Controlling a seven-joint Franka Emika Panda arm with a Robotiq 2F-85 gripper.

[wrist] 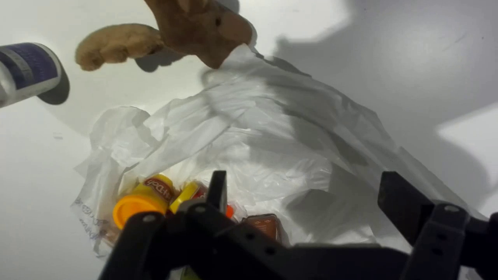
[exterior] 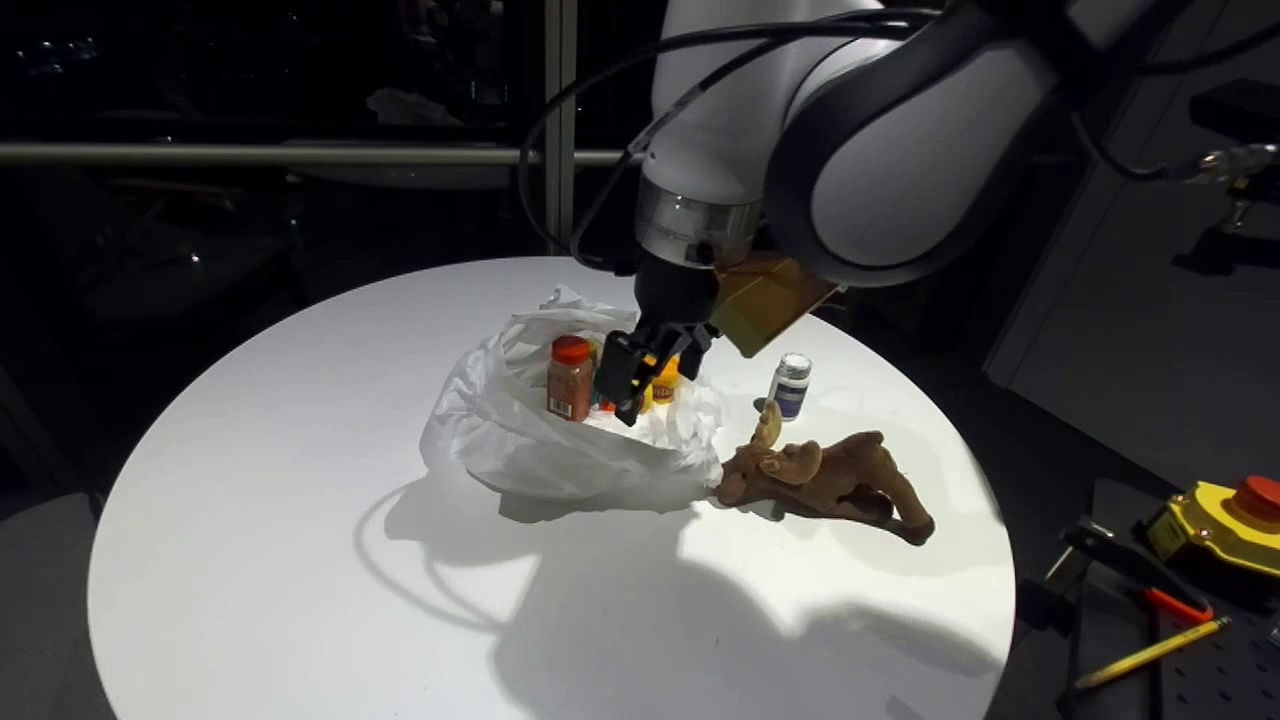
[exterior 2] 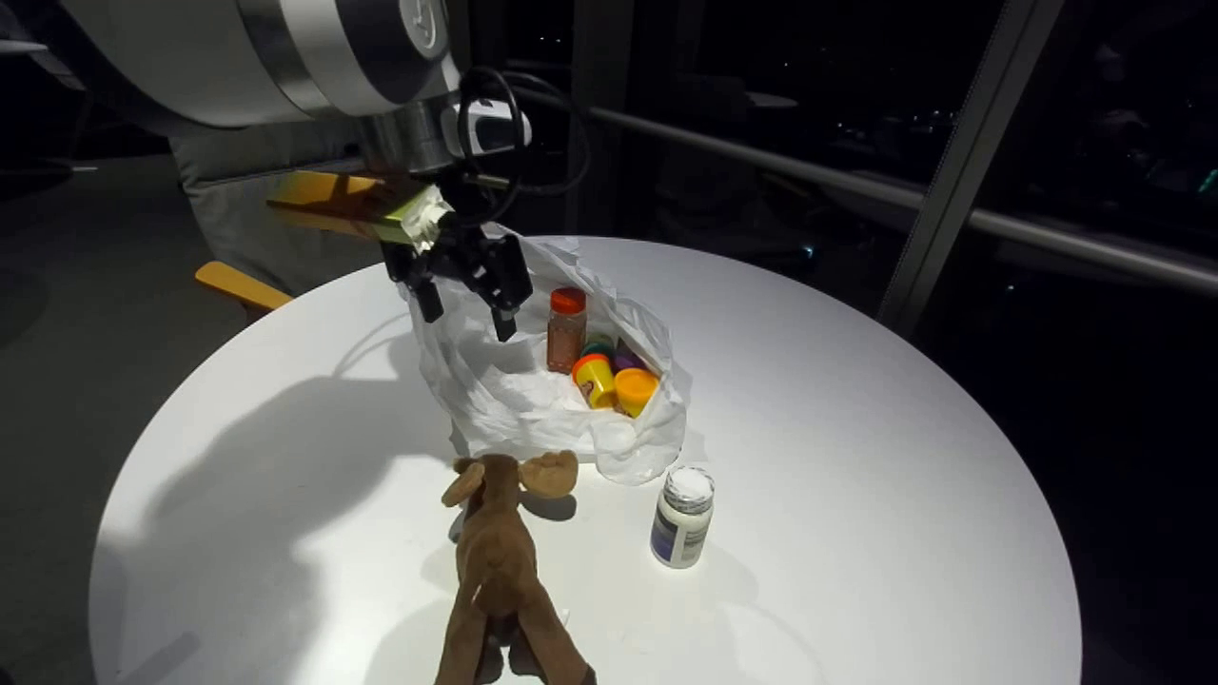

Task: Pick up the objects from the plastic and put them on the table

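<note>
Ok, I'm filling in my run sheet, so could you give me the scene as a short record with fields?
Bag: white, crumpled, mouth open, on the table
Gripper: open, holding nothing, over the bag
In the bag: jar, upright; red-lidded tub, tilted; orange-lidded tub; green piece and purple piece, partly hidden
Moose: on the table, head at the bag's edge
Bottle: upright on the table, apart from bag and moose
Beside the table: pencil, red button
</note>
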